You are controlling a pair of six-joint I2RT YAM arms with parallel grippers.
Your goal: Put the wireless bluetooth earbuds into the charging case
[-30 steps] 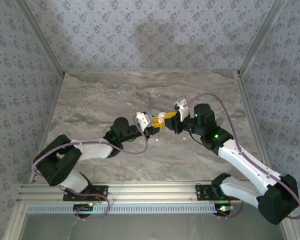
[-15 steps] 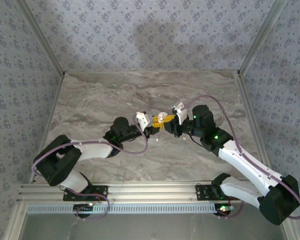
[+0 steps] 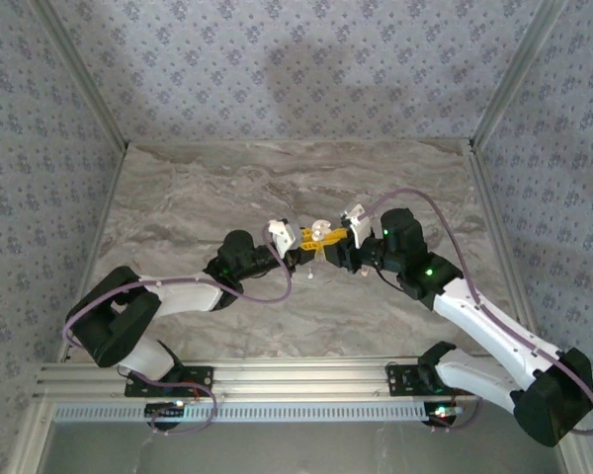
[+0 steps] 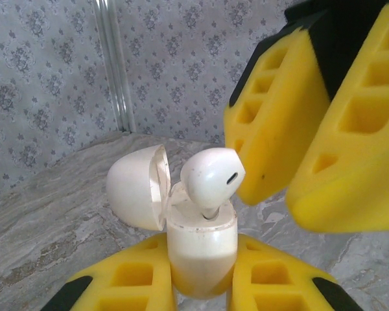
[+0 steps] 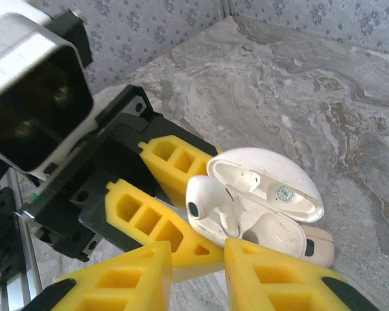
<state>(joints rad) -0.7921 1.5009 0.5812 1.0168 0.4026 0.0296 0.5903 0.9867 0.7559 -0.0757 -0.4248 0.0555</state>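
The left gripper [image 4: 201, 262] is closed tight on the charging case [image 4: 201, 249]. Its two yellow fingers [image 4: 126, 285] press the rounded lower body from either side, so the case stands upright between them. The right gripper [image 5: 198, 251] has its fingers parted a little, with nothing between them. Seen from the left wrist, one of its fingertips sits just beside the head of the earbud [image 4: 212, 178]; whether they touch cannot be told.

All four fingers are blocky, matte yellow pieces with rectangular pockets sunk into their faces, fixed to black mounts.

The case is smooth, glossy cream-white plastic. Its domed lid [image 4: 137, 186] is hinged open and leans back. The earbud is glossy white and bulb-shaped, with a small dark oval slot on its head. Its stem goes down into the case body while the head stands above the rim, tilted toward the right gripper. From the right wrist, the inside of the lid shows moulded hollows and a small round sticker, and a second round hollow lies in the body beside the earbud.

From above, the case is between the two grippers, which meet tip to tip over the middle of the grey marble-patterned table [image 3: 198, 197]. A white speck [image 3: 306, 277] lies on the table just nearer than the left gripper, too small to make out.
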